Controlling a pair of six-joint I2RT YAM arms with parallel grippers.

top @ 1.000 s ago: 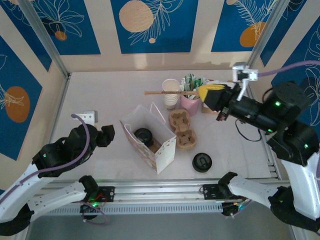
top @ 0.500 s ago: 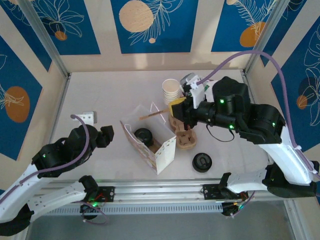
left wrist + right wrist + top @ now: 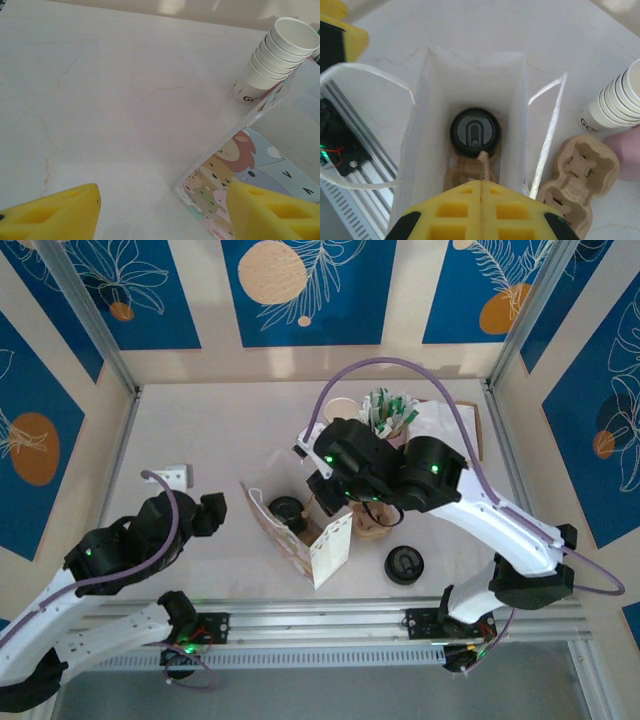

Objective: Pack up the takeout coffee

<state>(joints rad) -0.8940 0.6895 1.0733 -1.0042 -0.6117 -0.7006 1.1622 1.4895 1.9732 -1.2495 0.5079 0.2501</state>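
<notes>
Coffee (image 3: 475, 132) sits in the bag (image 3: 517, 90); right gripper (image 3: 481, 187) pinches a stirrer (image 3: 483, 159) above it, seemingly left to drop in; left gripper (image 3: 162, 210) gapes empty.

lidded coffee (image 3: 475, 133) in bag (image 3: 512, 85), claw (image 3: 481, 184) closed

My left arm (image 3: 110, 550) lies bent low over the near left part of the desk (image 3: 200, 430). Its elbow is folded back toward its base at the near edge and its wrist points toward the desk's middle. My left claw (image 3: 164, 200) stands partly open, its two yellow fingertips (image 3: 55, 210) well apart with open space between them.

My right arm (image 3: 480, 510) rises from its base at the near right edge, arches over, and reaches left above the desk's middle, wrist slanting down. My right claw (image 3: 481, 186) is closed, yellow pads (image 3: 455, 205) pressed together, with a thin wooden stick (image 3: 482, 162) pinched between them, its tip pointing down.
</notes>
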